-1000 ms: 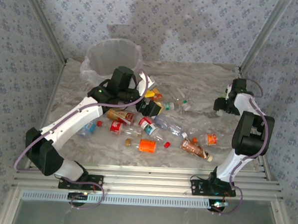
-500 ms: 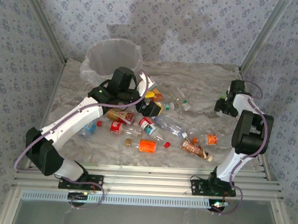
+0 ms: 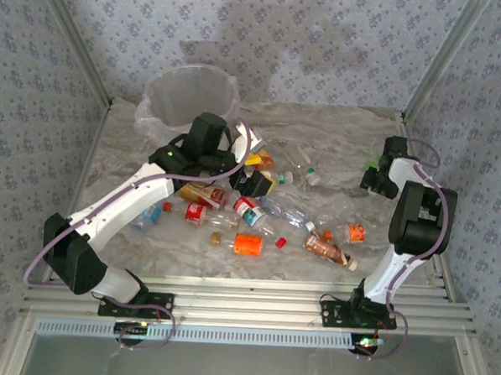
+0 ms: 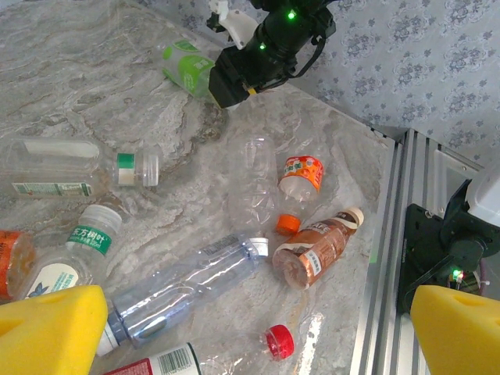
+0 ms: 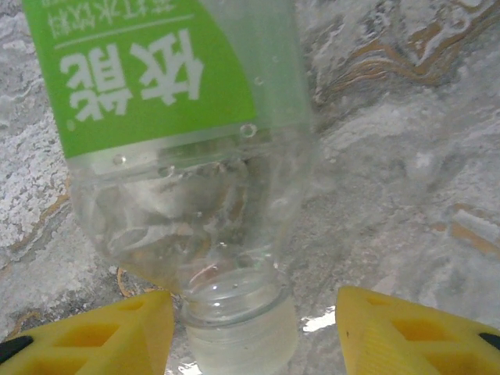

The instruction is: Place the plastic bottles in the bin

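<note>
Working on: the green-labelled bottle point(image 5: 180, 156), lying on its side on the marbled table point(image 3: 337, 133) at the right of the overhead frame, well apart from the main scatter of plastic bottles point(image 3: 283, 210) in the centre.
Right gripper point(image 5: 250, 332): I see its yellow fingers point(image 5: 86, 328) standing apart on either side of the bottle's neck and clear cap, at the bottom of the wrist frame. The pad at lower left sits just beside the cap, and the one at lower right shows a plain gap. I read nothing as clamped.
Left gripper point(image 4: 254, 332): jaws wide apart, holding nothing, hanging over the central scatter.
Bin point(image 3: 167, 95): upright in the upper left of the overhead frame, across the table from my green bottle. I cannot tell what is inside.
Handling: the bottle looks empty, with thin, crumpled clear walls. I judge it light, soft in the body, slick, and ready to roll.
Where to hold: the neck under the cap, which I take for the stiffest part. The collar there should stop it sliding out, and squeezing the body would only buckle it.
Risk: pads meeting on the smooth cap could squirt it away, and held by the neck the body may swing on the way to the bin.
</note>
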